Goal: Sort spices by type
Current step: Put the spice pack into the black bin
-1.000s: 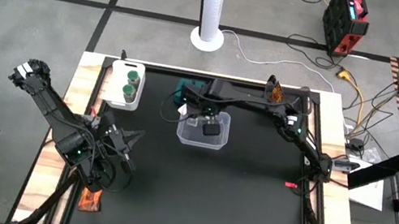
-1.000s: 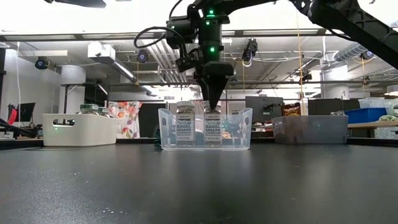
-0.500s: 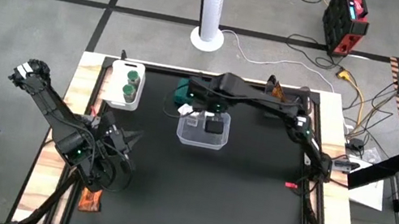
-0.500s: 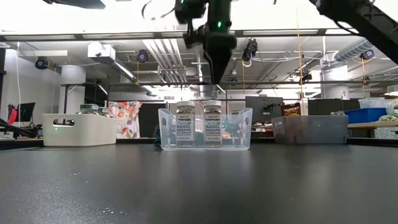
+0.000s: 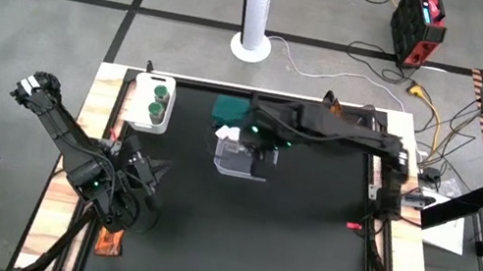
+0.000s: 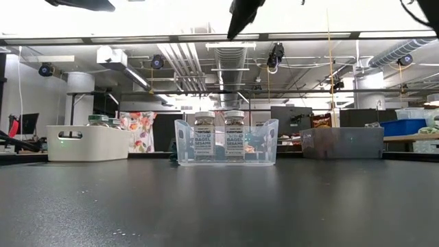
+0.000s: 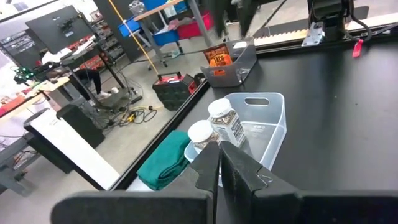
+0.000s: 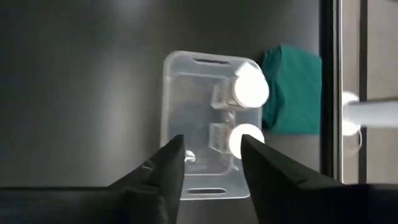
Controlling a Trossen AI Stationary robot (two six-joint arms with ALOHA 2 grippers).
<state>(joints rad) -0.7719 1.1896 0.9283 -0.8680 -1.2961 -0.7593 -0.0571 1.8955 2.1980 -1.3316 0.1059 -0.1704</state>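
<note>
Jars with white lids (image 8: 247, 90) stand upright, two side by side, inside the clear bin (image 8: 180, 106) near the table's (image 5: 302, 246) far edge, just beside the green cloth (image 5: 229, 109). Right gripper (image 8: 210, 160) hangs high above the bin, fingers (image 8: 166, 163) parted and holding nothing. Green-lidded jars (image 5: 159, 99) sit in the white tray (image 5: 141, 104) at the far left corner. Left gripper (image 7: 219, 168), pinched shut, waits near the left edge; an orange packet (image 5: 110, 242), possibly two, lies at the near left corner
</note>
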